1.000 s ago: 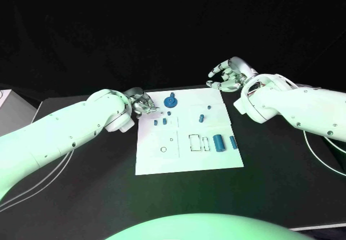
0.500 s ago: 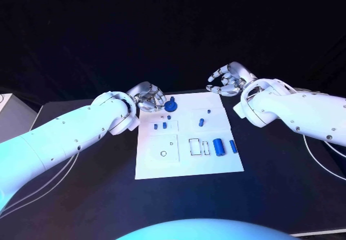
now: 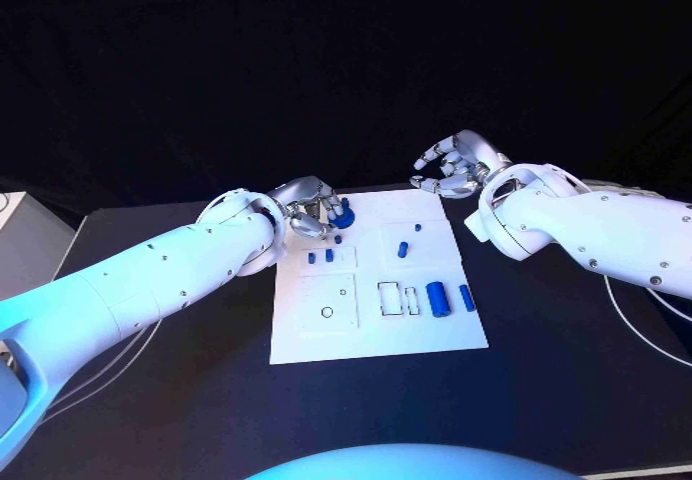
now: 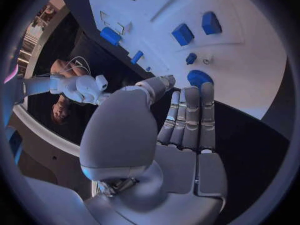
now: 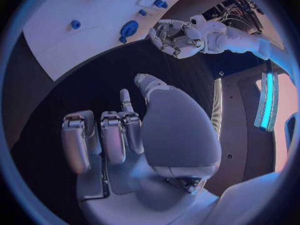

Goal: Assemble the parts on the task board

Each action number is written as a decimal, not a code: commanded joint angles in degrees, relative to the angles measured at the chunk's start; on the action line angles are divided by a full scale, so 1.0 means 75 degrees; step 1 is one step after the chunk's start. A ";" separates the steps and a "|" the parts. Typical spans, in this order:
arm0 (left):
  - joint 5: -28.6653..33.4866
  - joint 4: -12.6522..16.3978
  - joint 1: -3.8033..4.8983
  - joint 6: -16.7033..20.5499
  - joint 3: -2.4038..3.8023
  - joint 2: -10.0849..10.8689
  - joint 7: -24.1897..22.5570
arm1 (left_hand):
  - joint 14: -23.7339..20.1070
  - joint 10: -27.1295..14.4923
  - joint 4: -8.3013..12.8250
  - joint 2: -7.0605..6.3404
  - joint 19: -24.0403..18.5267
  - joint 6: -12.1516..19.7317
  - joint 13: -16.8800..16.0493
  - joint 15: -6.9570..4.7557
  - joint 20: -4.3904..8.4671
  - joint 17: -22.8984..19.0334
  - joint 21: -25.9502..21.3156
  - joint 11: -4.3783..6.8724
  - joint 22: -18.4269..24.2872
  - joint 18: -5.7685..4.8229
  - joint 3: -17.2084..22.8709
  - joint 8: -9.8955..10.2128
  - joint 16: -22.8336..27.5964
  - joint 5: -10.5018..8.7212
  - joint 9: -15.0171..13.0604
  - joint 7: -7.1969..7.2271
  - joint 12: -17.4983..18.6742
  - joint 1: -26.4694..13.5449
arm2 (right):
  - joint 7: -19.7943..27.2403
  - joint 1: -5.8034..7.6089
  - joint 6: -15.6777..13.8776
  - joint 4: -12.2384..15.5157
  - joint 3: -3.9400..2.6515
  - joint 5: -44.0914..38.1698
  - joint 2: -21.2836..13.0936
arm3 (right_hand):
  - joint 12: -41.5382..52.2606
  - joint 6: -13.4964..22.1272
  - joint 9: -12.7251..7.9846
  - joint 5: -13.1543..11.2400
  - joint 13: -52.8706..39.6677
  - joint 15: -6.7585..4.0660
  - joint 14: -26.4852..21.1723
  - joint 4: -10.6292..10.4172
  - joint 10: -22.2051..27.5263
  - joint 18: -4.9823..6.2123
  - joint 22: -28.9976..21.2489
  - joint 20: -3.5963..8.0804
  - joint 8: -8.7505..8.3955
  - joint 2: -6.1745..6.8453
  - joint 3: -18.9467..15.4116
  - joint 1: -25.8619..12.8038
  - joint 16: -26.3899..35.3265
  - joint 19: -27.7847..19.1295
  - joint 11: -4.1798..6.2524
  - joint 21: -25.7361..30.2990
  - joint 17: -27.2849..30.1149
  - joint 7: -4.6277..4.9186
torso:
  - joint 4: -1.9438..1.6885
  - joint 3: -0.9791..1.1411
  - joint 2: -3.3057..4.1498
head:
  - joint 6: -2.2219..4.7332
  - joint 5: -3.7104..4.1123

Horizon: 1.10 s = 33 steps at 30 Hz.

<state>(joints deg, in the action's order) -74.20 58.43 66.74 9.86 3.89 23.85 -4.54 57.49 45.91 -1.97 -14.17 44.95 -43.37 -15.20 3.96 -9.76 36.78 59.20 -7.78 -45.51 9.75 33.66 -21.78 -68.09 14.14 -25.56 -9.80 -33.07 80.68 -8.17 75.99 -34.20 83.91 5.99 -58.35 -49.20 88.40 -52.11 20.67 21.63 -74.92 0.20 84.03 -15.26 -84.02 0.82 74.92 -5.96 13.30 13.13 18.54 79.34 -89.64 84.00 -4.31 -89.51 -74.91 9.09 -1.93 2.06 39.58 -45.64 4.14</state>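
Note:
The white task board (image 3: pixel 378 310) lies mid-table. At its far left corner sits a round blue part (image 3: pixel 339 214) (image 4: pixel 199 77) (image 5: pixel 129 28). My left hand (image 3: pixel 312 207) (image 4: pixel 181 130) reaches over that corner, fingers straight and side by side with their tips at the round part and nothing held. The right hand (image 3: pixel 454 167) (image 5: pixel 119 135) hovers off the far right corner, fingers half curled and apart, empty. Two blue blocks (image 3: pixel 320 256) (image 4: pixel 182 34) sit near the left hand. A blue cylinder (image 3: pixel 437 298) and a slimmer blue piece (image 3: pixel 466 295) lie on the board's right side.
Small blue pegs (image 3: pixel 404 247) stand mid-board beside outlined slots (image 3: pixel 392 297). A white box (image 3: pixel 18 235) stands at the table's left edge. Bare black table (image 3: pixel 577 360) surrounds the board. Across the board, the left hand (image 5: pixel 175 37) appears in the right wrist view.
My left hand has moved from the board's left edge inward, over the round blue part at the far corner. The right hand has barely moved.

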 commanded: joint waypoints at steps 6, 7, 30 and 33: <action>-0.0681 -0.0220 0.0007 -0.0512 -0.0060 -0.0205 0.0185 | 0.0033 -0.0101 0.0044 0.0010 0.0078 -0.0077 0.0099 0.0018 -0.0013 -0.0044 0.0052 -0.0044 -0.0022 0.0101 -0.0047 0.0087 -0.0220 0.0000 0.0110 0.0045 0.0073 -0.0047 | 0.0080 -0.0003 0.0022 0.0010 -0.0005 -0.0047 0.0018 | 0.0022 0.0056 0.0009 0.0058 -0.1853 -0.0036 0.0777 -0.0001 -0.0611 -0.0080 0.1923 0.0032 0.0027 0.0060 0.0042 0.0002 -0.0014 0.0752 0.0006 0.0039 -0.1932 -0.0002 | -0.0004 -0.0001 -0.0001 | -0.0001 0.0043; -0.0689 -0.0232 0.0007 -0.0510 -0.0063 -0.0214 0.0207 | 0.0040 -0.0091 0.0048 0.0015 0.0088 -0.0102 0.0106 0.0017 -0.0014 -0.0047 0.0062 -0.0040 -0.0028 0.0102 -0.0044 0.0085 -0.0252 0.0002 0.0118 0.0049 0.0064 -0.0047 | 0.0080 -0.0003 0.0021 0.0011 -0.0005 -0.0047 0.0017 | 0.0022 0.0056 0.0009 0.0058 -0.1853 -0.0036 0.0777 -0.0001 -0.0611 -0.0080 0.1923 0.0032 0.0027 0.0060 0.0042 0.0002 -0.0014 0.0752 0.0006 0.0039 -0.1932 -0.0002 | -0.0003 0.0000 0.0000 | -0.0002 0.0043; -0.0868 -0.0453 0.0005 -0.0681 -0.0091 -0.0434 0.0504 | 0.0243 0.0272 0.0042 -0.0001 0.0249 -0.0745 0.0609 -0.0024 0.0028 -0.0172 0.0139 0.0014 -0.0074 0.0108 0.0065 0.0208 -0.0762 -0.0019 0.0374 -0.0059 0.0487 -0.0169 | 0.0666 0.0001 -0.0606 -0.0010 -0.0006 0.0363 0.0073 | -0.5118 0.0250 0.0192 0.0053 0.2589 -0.0197 -0.0093 0.0074 0.2755 0.0844 -0.1645 0.0186 0.0398 0.0377 0.0868 -0.0124 0.2218 -0.0871 0.0144 0.4645 0.1223 -0.0097 | -0.0010 -0.0003 -0.0001 | -0.0028 0.0103; -0.0873 -0.0487 0.0004 -0.0671 -0.0094 -0.0473 0.0496 | 0.0273 0.0358 0.0059 -0.0003 0.0266 -0.0759 0.0695 -0.0025 0.0032 -0.0189 0.0153 0.0012 -0.0084 0.0108 0.0086 0.0283 -0.0812 -0.0029 0.0424 -0.0075 0.0595 -0.0161 | 0.0769 0.0003 -0.0692 -0.0013 -0.0006 0.0433 0.0088 | -0.6083 0.0292 0.0228 0.0048 0.3526 -0.0205 -0.0310 0.0119 0.3070 0.0987 -0.2452 0.0186 0.0470 0.0414 0.0998 -0.0164 0.2865 -0.1100 0.0147 0.5708 0.1864 -0.0093 | -0.0014 0.0001 0.0004 | -0.0022 0.0114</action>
<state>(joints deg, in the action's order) -80.05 54.84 66.76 5.69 3.19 20.55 -1.00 59.19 48.36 -1.58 -14.45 46.50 -48.65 -10.08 3.89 -9.63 35.35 60.06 -7.79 -46.10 9.74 34.09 -19.77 -74.03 14.14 -22.43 -10.23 -28.72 79.79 -5.20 76.01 -37.17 83.83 5.98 -56.45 -48.64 43.40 -50.17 22.36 21.86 -49.08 -1.34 81.82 -14.30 -62.21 7.53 57.01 -4.58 16.63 15.70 25.81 78.27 -68.54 75.88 -4.22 -47.31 -61.34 8.36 -2.01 2.04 39.57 -45.87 4.93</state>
